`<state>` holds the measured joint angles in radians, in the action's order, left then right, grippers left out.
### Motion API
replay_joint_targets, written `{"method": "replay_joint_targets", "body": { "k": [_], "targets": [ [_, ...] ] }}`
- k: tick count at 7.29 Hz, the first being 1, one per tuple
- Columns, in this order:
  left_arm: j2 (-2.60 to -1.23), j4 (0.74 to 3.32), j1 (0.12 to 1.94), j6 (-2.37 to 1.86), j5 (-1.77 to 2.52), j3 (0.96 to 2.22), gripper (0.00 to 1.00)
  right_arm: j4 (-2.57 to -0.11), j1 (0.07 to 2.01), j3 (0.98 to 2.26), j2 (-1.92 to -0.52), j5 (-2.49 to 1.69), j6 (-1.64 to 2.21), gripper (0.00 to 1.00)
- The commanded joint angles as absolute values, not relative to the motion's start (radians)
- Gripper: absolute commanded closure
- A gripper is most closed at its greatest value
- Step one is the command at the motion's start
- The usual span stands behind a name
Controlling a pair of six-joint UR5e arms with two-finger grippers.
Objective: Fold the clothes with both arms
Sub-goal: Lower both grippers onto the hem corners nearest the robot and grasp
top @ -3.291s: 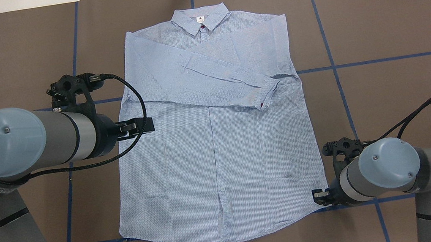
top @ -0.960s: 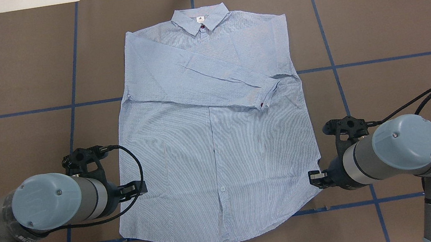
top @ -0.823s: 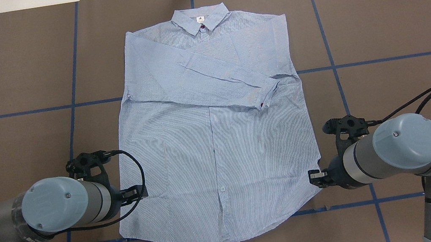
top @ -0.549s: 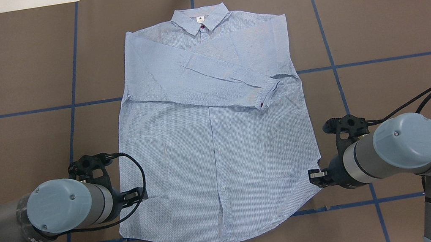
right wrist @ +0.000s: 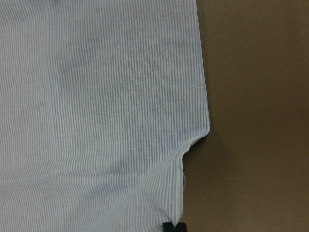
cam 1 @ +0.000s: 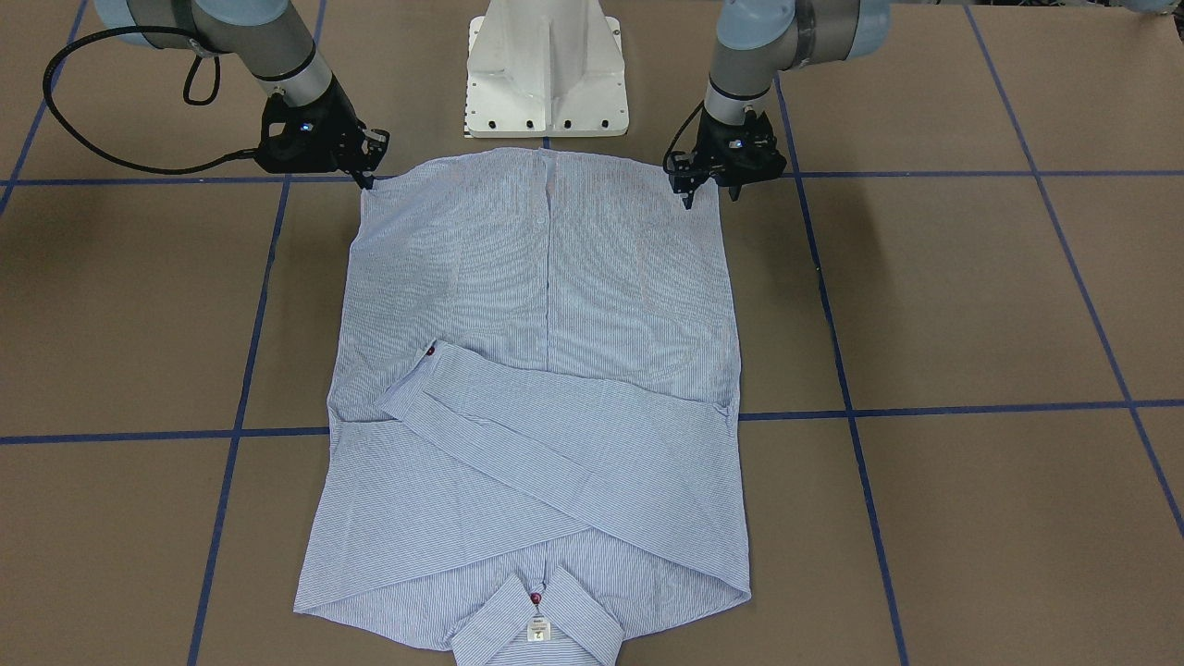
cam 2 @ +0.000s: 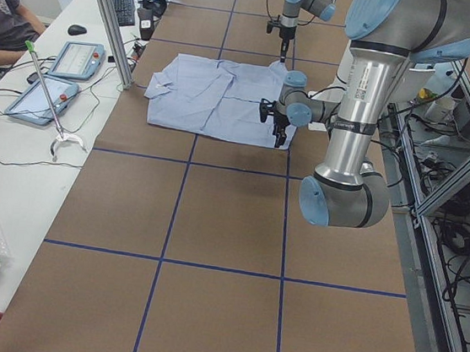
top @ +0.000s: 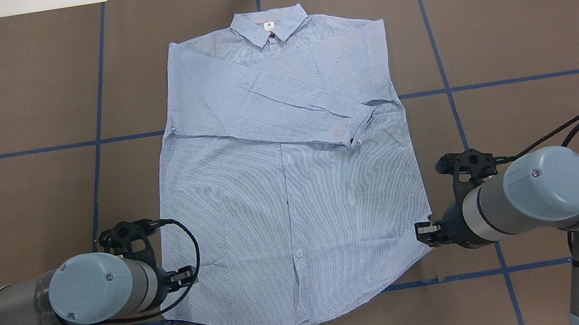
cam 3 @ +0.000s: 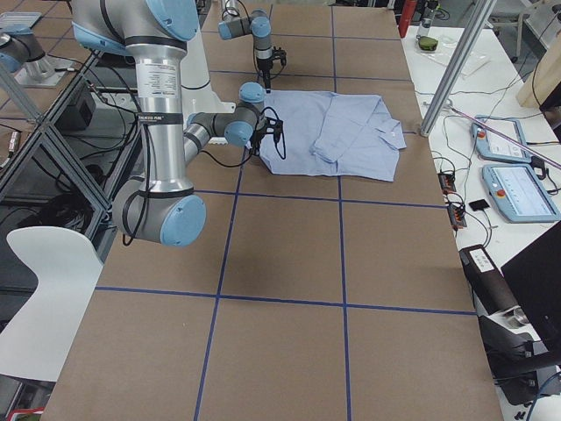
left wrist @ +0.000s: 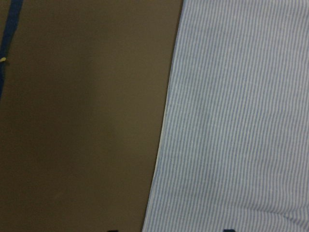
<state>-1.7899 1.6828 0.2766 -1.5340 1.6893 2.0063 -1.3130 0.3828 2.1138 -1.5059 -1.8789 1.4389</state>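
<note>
The light blue striped shirt (top: 297, 213) lies flat on the brown table, collar (top: 269, 23) at the far side and sleeves crossed over the chest. My left gripper (top: 188, 275) hovers over the shirt's left side edge near the hem. It is open; in the left wrist view the cloth edge (left wrist: 164, 145) runs between its two fingertips. My right gripper (top: 425, 233) is shut on the shirt's right hem corner, where the cloth (right wrist: 181, 169) bunches toward the fingertip. In the front-facing view the left gripper (cam 1: 710, 192) and right gripper (cam 1: 372, 174) flank the hem (cam 1: 546, 153).
The white pedestal base (cam 1: 546, 65) stands just behind the hem. Blue tape lines (top: 484, 84) cross the brown table. An operators' bench with tablets (cam 2: 70, 59), a metal post (cam 2: 109, 17) and a seated person (cam 2: 3, 14) lies beyond the collar end.
My left arm has slid back along the shirt's left edge, from sleeve level to near the hem. The right gripper closed on the hem corner and lifted it a little.
</note>
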Motion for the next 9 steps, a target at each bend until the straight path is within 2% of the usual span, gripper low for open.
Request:
{"method": "replay_joint_targets", "body": {
  "k": [1, 5, 9],
  "targets": [
    [-1.784, 1.683, 0.265, -1.534, 1.69, 2.006, 0.26, -1.312, 0.388, 2.114, -1.5, -1.881, 1.439, 1.0],
    [-1.782, 1.68, 0.258, -1.534, 1.69, 2.003, 0.37, -1.313, 0.391, 2.114, -1.5, -1.881, 1.439, 1.0],
    [-1.761, 1.68, 0.256, -1.534, 1.69, 2.002, 0.42, -1.313, 0.394, 2.114, -1.5, -1.881, 1.439, 1.0]
  ]
}}
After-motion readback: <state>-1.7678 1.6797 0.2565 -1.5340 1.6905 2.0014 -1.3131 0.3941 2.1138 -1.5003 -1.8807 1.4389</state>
